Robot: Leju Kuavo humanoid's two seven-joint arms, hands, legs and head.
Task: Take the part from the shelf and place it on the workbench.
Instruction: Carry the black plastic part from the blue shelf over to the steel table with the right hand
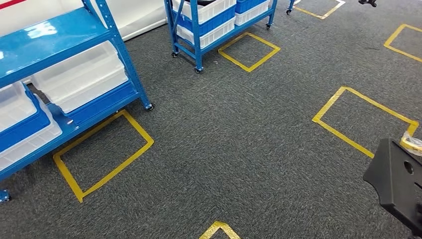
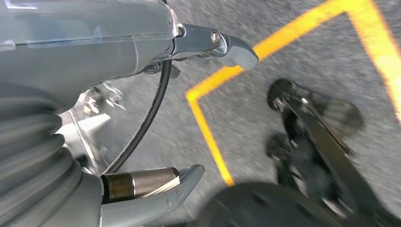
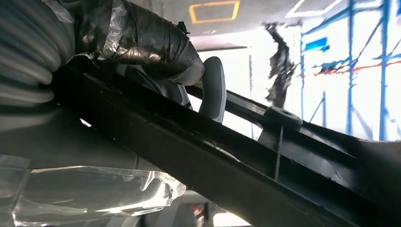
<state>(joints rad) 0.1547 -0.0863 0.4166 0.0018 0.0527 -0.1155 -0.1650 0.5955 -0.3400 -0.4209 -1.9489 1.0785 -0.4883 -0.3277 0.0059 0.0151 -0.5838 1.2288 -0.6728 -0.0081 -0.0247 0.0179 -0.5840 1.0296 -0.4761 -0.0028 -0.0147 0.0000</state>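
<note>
Grey carpet marked with yellow tape squares is lying beside 2 blue shelves [image 1: 59,64], the right hand [image 3: 156,52] is gripping the black part [image 1: 398,181], apparently mid-carry to an unseen table, and the left hand [image 2: 142,109] is hanging spread, holding nothing.

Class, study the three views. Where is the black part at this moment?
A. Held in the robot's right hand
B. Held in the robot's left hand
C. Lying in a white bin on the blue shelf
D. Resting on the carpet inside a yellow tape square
A. In the right wrist view the right hand has its fingers wrapped over the black part, and the head view shows the part at the right edge, above the carpet.
</note>
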